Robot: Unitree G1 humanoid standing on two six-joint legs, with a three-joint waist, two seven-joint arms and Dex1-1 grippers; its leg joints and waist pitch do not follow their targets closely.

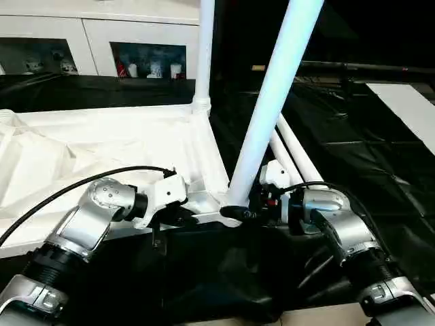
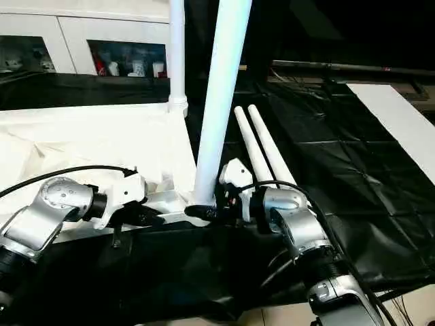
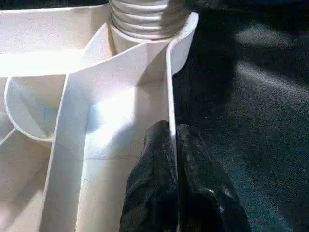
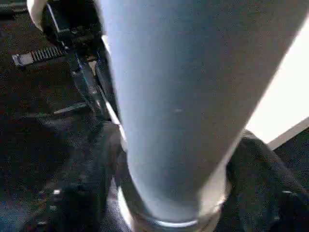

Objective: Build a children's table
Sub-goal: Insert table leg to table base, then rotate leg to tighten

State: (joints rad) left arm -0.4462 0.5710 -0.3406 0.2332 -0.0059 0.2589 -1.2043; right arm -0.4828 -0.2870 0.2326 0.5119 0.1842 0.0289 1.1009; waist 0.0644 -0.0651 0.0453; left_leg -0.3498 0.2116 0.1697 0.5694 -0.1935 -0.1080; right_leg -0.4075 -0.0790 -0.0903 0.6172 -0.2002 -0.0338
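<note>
Smooth glossy white plastic tabletop (image 1: 102,146) and leg (image 1: 275,95), crinkled black sheeting (image 1: 367,170), brushed-silver metal forearms (image 1: 85,221)

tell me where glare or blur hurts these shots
Left eye view: the near leg looks bluish and evenly bright; the tabletop is washed out. Left wrist view: glare on the tabletop's ribs, the left pincer sharp enough. Right wrist view: the leg sits too close, soft and featureless.

Upturned tabletop (image 1: 102,146), two legs (image 1: 275,88) standing
</note>
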